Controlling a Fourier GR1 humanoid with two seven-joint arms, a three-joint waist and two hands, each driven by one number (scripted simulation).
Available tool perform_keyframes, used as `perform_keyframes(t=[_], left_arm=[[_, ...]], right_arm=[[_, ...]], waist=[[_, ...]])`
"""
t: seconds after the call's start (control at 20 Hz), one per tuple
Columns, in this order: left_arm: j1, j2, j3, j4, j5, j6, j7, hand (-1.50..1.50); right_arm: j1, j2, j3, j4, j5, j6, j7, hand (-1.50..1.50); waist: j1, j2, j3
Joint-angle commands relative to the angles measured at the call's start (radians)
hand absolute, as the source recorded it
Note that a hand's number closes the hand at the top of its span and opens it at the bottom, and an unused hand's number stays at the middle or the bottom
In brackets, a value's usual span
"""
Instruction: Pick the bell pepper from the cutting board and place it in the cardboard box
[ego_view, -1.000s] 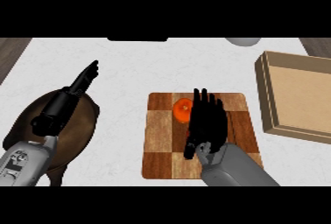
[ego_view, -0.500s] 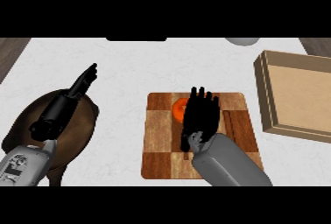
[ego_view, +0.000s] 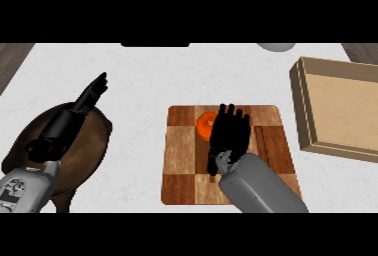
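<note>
No brands, labels or writing to read anywhere here, so straight to the hands; the right hand (ego_view: 230, 134) comes up from the lower edge a bit right of centre, fingers stretched out straight and close together, pointing toward the top of the frame; it lies over the wooden cutting board (ego_view: 188, 180) and covers the right part of the bell pepper (ego_view: 206, 125); whether the fingers actually touch the pepper I can't tell, but nothing is curled round it, so it isn't gripped.

The bell pepper shows as an orange-red patch on the upper middle of the board, peeking out at the left of those black fingers; it's on the board, not in the box.

The left hand (ego_view: 91, 92) is in the upper left part of the frame, fingers straight and relaxed, pointing up and to the right, holding nothing; its forearm runs over a dark brown rounded thing (ego_view: 92, 152) at the left edge.

The cardboard box (ego_view: 299, 107) lies open at the right of the frame, well apart from the board; a pale grey object (ego_view: 276, 47) is cut off at the top edge, upper right; all of it on a white speckled counter (ego_view: 170, 75).
</note>
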Motion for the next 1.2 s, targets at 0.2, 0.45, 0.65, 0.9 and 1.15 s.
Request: perform_keyframes(t=[0.2, 0.45, 0.65, 0.9, 1.15], left_arm=[[-0.010, -0.008, 0.032, 0.035, -0.008, -0.013, -0.027, 0.00], [0.044, 0.026, 0.051, -0.014, 0.004, -0.054, -0.026, 0.00], [-0.017, -0.040, 0.033, 0.028, -0.035, -0.027, -0.021, 0.00], [0.021, -0.032, 0.071, 0.009, -0.057, -0.069, -0.020, 0.00], [0.011, -0.073, 0.062, 0.000, -0.070, -0.059, 0.000, 0.00]], right_arm=[[0.003, 0.022, 0.016, 0.086, 0.015, 0.003, 0.205, -1.50], [-0.010, 0.022, -0.071, 0.107, 0.044, 0.037, 0.170, -1.50], [0.028, 0.022, -0.048, 0.119, 0.026, -0.043, 0.130, -1.50], [0.043, 0.022, -0.038, 0.185, 0.085, -0.043, -0.056, 1.50], [-0.015, 0.022, 0.041, 0.148, 0.138, -0.050, 0.006, 1.50]], waist=[[-0.004, 0.002, 0.000], [-0.001, -0.001, 0.000], [-0.006, 0.002, 0.000], [-0.003, 0.002, 0.001], [0.000, 0.002, 0.001]])
